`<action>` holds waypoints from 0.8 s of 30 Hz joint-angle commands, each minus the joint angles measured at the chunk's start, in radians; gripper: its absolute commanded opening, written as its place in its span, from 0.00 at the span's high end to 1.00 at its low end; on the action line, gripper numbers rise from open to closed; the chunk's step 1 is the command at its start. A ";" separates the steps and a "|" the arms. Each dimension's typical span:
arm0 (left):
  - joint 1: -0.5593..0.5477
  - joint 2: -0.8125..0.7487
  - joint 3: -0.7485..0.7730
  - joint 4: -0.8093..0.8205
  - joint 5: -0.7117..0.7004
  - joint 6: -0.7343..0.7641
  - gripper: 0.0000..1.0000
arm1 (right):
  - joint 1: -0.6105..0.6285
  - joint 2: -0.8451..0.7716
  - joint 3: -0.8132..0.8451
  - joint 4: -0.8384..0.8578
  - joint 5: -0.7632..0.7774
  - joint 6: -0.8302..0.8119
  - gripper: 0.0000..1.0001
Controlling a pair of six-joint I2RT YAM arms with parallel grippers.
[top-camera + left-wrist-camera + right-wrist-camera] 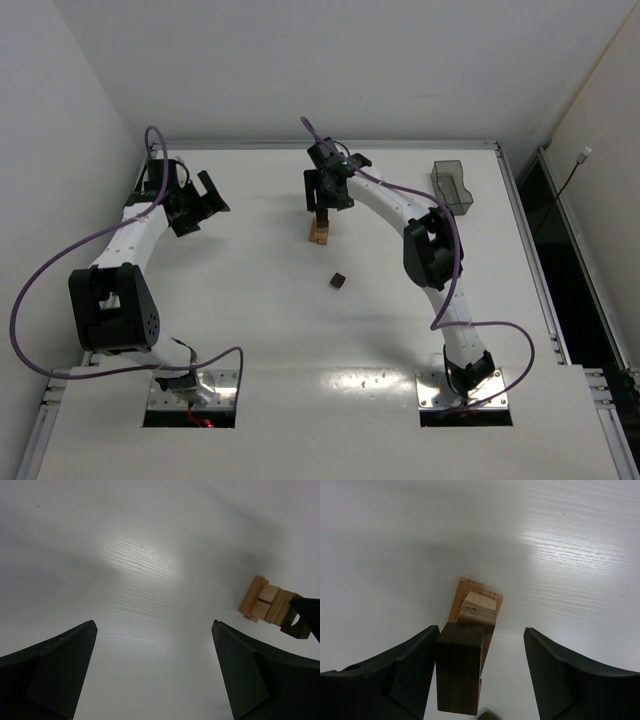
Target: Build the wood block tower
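Note:
The wood block tower (320,230) stands at mid-table, with light tan blocks (478,608) below and a dark brown block (460,669) on top. My right gripper (326,197) hangs straight over it, jaws open and straddling the top. In the right wrist view the right gripper (482,630) has its left finger (412,667) against the dark block, while a wide gap separates the block from the other finger. My left gripper (212,201) is far to the left, open and empty. The left wrist view shows the left gripper (154,624) above bare table, with the tower (264,605) off to its right.
A loose dark brown cube (339,281) lies on the table a little nearer than the tower. A dark translucent plastic tray (453,186) sits at the back right. The white table (250,330) ends at raised rails on the back and right sides.

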 commanded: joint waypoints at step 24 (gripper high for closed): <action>-0.002 0.000 0.037 0.015 0.009 0.000 0.00 | -0.003 0.022 0.063 0.016 0.027 0.024 0.39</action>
